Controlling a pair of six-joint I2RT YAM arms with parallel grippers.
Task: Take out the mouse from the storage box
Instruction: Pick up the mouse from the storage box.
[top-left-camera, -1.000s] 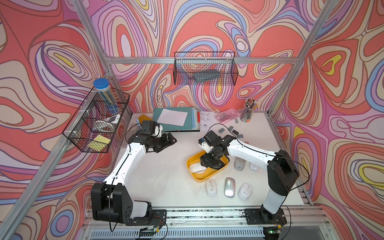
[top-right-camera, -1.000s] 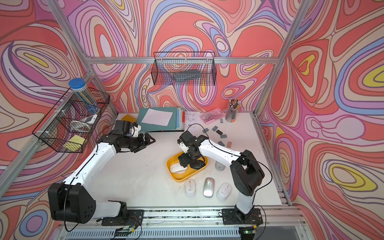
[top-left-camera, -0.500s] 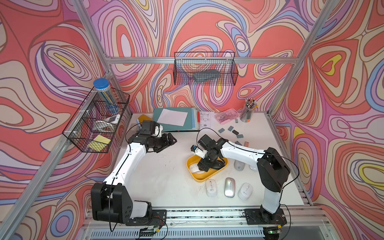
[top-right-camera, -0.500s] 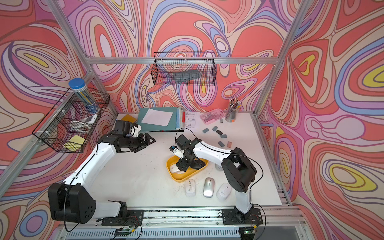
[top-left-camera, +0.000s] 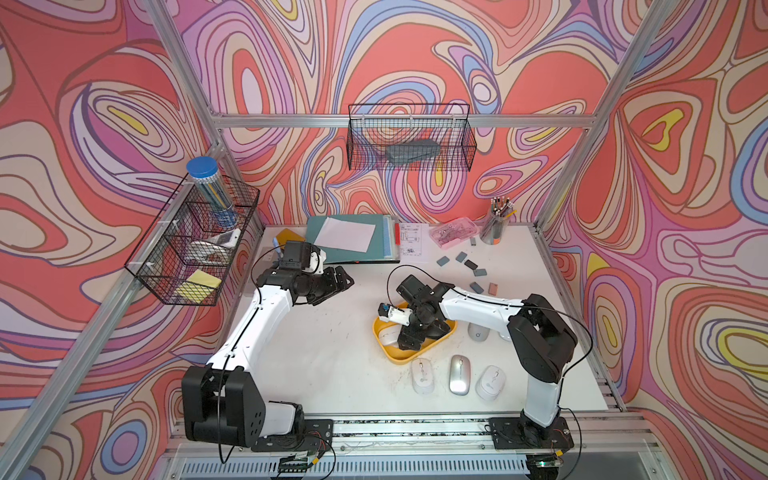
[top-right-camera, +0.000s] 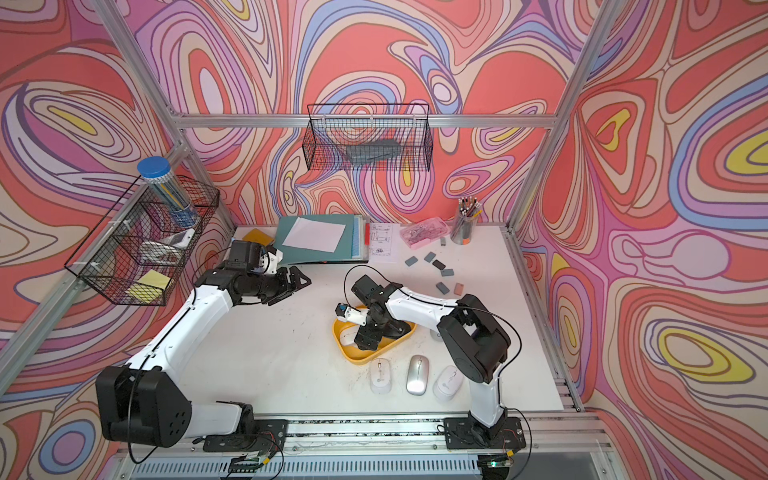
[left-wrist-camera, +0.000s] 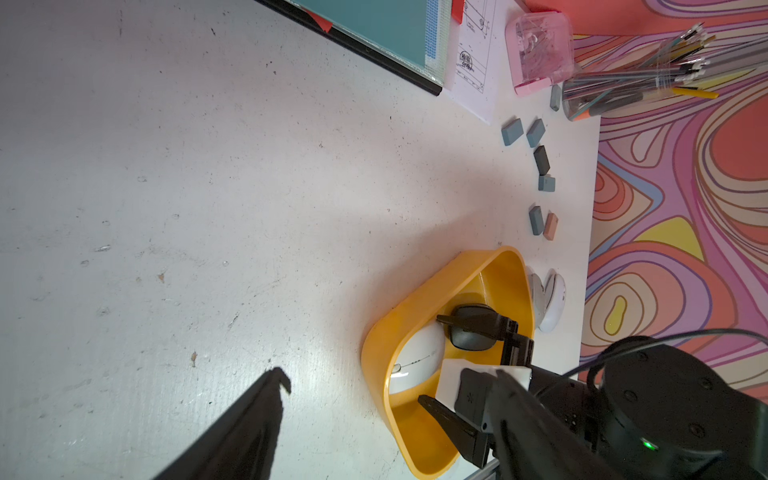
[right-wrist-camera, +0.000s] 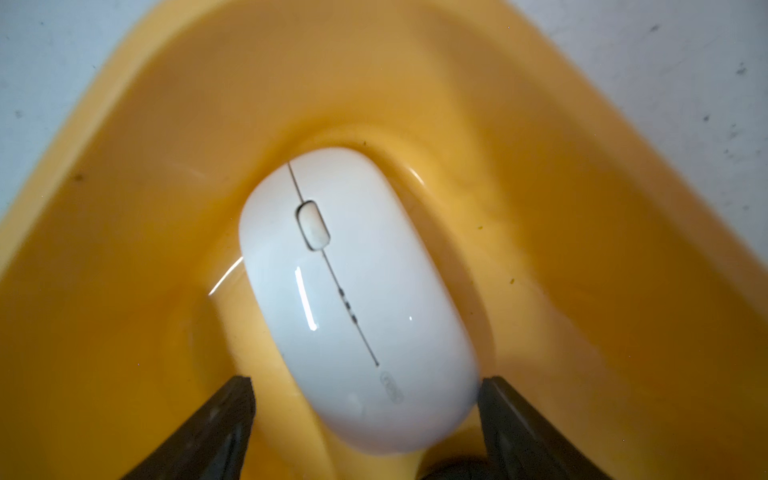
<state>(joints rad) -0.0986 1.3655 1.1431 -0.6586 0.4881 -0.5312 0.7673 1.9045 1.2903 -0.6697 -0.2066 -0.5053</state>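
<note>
Located the storage box on the white surface, mid-right, just behind a row of three loose mice. In both top views the right arm covers most of the box's inside. Only the near rim and one end show clearly.

Inside, the mouse is white and lies flat on the box floor at the end toward the left arm. Its scroll wheel points into the rounded corner. In a top view only a sliver of it shows beside the black fingers.

The right claw reaches down into the box, jaws apart, straddling the mouse's rear. One finger sits at the shell's side; contact or a hairline gap, cannot tell. The other finger stands clear, with yellow floor showing between. Not clamped.

A dark rounded object also lies in the box beside the white mouse, half under a right-claw finger. Too covered to identify.

The left claw hangs over bare surface, well apart from the box, jaws apart, nothing between them. The left wrist view shows one finger plainly. The second blurs into the right arm's dark housing.

A fourth mouse lies outside the box, partly hidden under the right forearm.
</note>
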